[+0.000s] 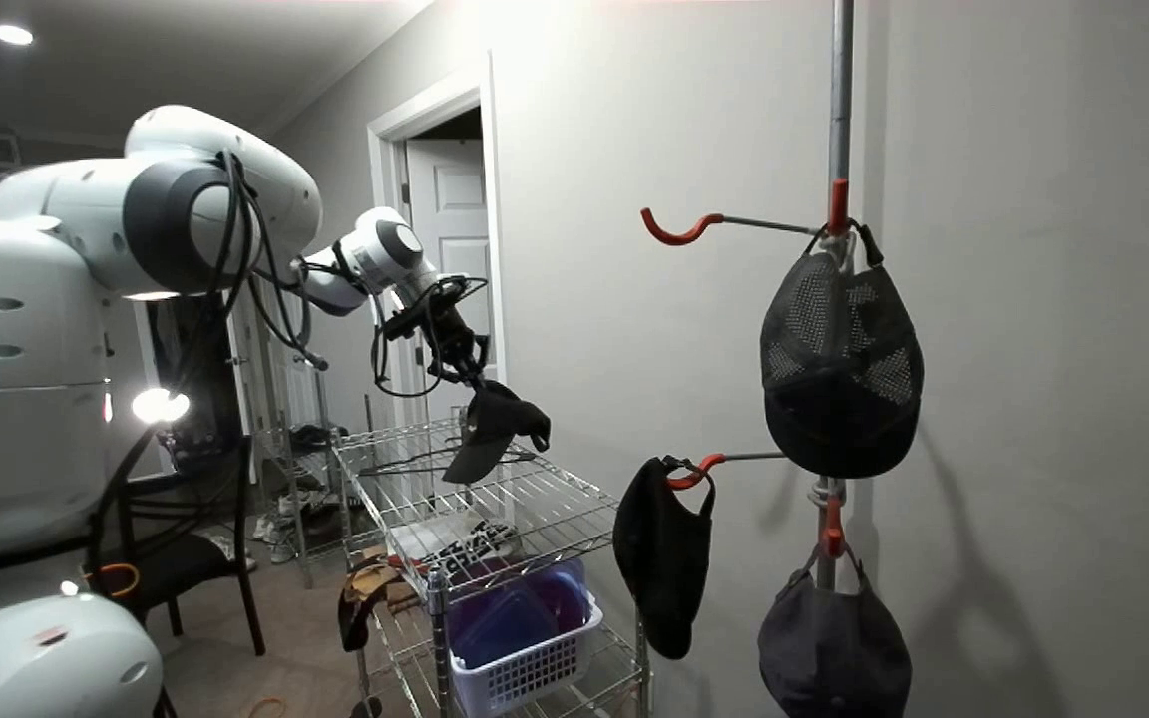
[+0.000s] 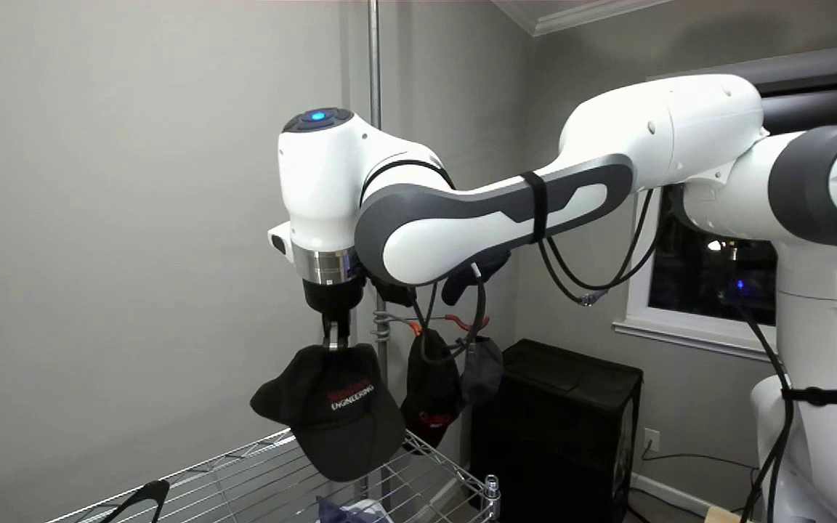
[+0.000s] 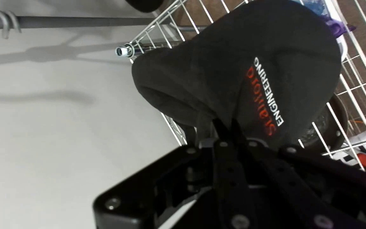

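Observation:
My gripper [image 3: 226,124] is shut on a black cap [image 3: 233,70], pinching a fold of its crown. The cap has red and white lettering, partly readable as "ENGINEERING". In both exterior views, the gripper [image 1: 478,382] [image 2: 334,340] points down and the cap [image 1: 497,429] [image 2: 338,410] hangs from it, brim low, over a wire shelf [image 1: 565,514] [image 2: 233,465]. In an exterior view, a pole [image 1: 841,110] with red-tipped hooks stands by the wall. A mesh-backed cap [image 1: 839,389], a black cap [image 1: 662,558] and a dark grey cap [image 1: 834,638] hang on it.
A red-tipped hook [image 1: 679,236] juts from the pole at upper height. A white basket [image 1: 525,678] with purple items sits on the lower shelf. A black chair [image 1: 186,568] stands near the arm's base. A black fabric-covered box [image 2: 556,414] stands beyond the shelf.

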